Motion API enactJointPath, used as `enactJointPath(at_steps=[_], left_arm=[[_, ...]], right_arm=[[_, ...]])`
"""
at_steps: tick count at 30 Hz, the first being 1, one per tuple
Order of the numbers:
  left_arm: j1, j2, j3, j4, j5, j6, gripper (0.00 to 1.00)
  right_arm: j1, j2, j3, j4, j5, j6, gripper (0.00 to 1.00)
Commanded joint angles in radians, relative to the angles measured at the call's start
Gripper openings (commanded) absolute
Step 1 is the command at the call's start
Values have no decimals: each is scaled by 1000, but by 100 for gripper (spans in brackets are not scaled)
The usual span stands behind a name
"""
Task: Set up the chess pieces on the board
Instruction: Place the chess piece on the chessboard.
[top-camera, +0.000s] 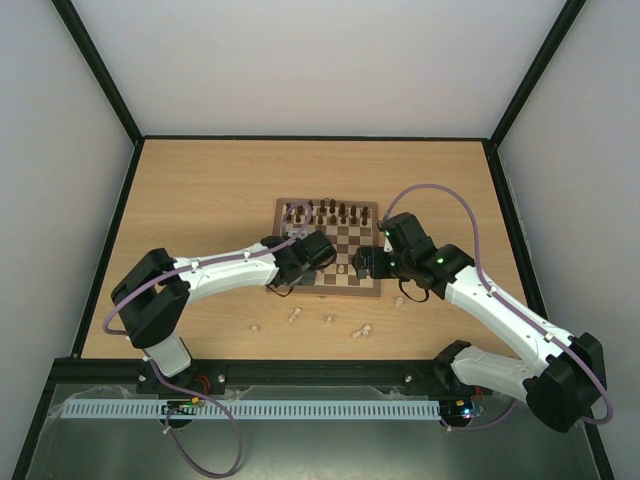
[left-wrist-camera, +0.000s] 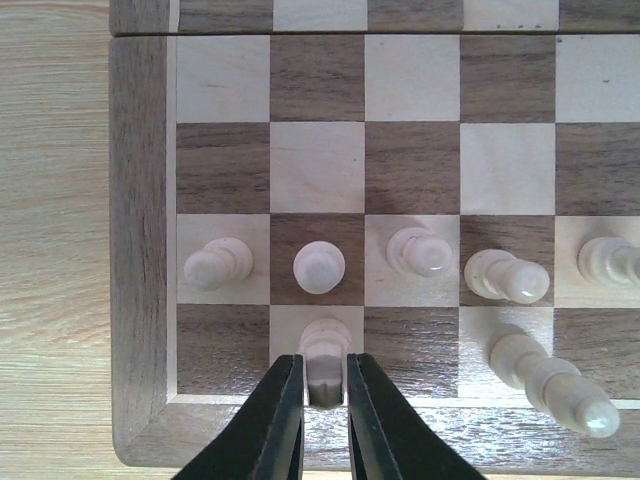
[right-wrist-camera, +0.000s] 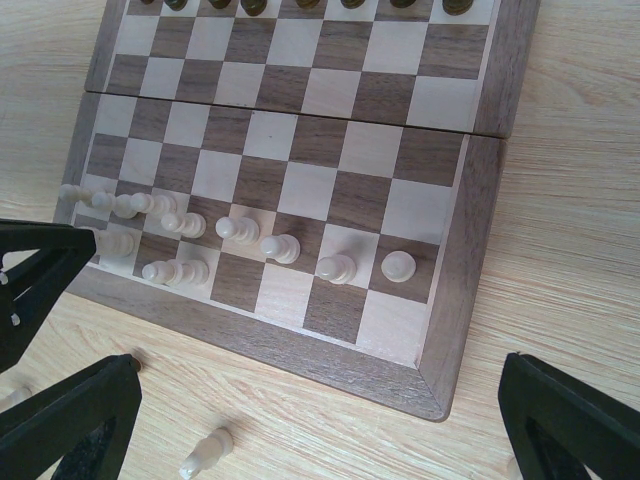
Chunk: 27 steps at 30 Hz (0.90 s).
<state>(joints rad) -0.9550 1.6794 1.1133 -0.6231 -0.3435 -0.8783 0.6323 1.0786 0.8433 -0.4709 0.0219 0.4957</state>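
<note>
The board (top-camera: 345, 240) lies mid-table, with dark pieces along its far row (top-camera: 330, 212). In the left wrist view, my left gripper (left-wrist-camera: 325, 362) is shut on a cream chess piece (left-wrist-camera: 326, 340) that stands upright on the second square of the near row. Just beyond it stands a row of white pawns (left-wrist-camera: 319, 267), and a taller piece (left-wrist-camera: 550, 380) stands two squares to its right. My right gripper (right-wrist-camera: 320, 365) hangs wide open over the board's near right corner (right-wrist-camera: 440, 400), holding nothing. White pawns (right-wrist-camera: 337, 267) fill the second row there.
Several loose white pieces lie on the table in front of the board (top-camera: 294, 315) (top-camera: 360, 331) (top-camera: 398, 301). One of them lies below the right gripper (right-wrist-camera: 208, 452). The arms reach in from the board's left and right sides.
</note>
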Motion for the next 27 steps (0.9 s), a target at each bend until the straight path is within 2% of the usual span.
enactJointPath(at_steps=[1, 5, 10, 14, 27], left_arm=[[-6, -6, -17, -34, -2, -8, 17], [-8, -4, -16, -35, 1, -8, 19], [-10, -11, -11, -41, -4, -11, 28], [-10, -15, -13, -44, -10, -13, 31], [-10, 5, -13, -37, -17, -10, 32]], right_arm=[[-2, -18, -12, -13, -10, -15, 99], [-3, -21, -11, -12, -10, -14, 99], [-2, -23, -12, -12, -8, -13, 99], [-2, -22, -12, -12, -7, -13, 99], [-2, -22, -13, -12, -8, -14, 99]])
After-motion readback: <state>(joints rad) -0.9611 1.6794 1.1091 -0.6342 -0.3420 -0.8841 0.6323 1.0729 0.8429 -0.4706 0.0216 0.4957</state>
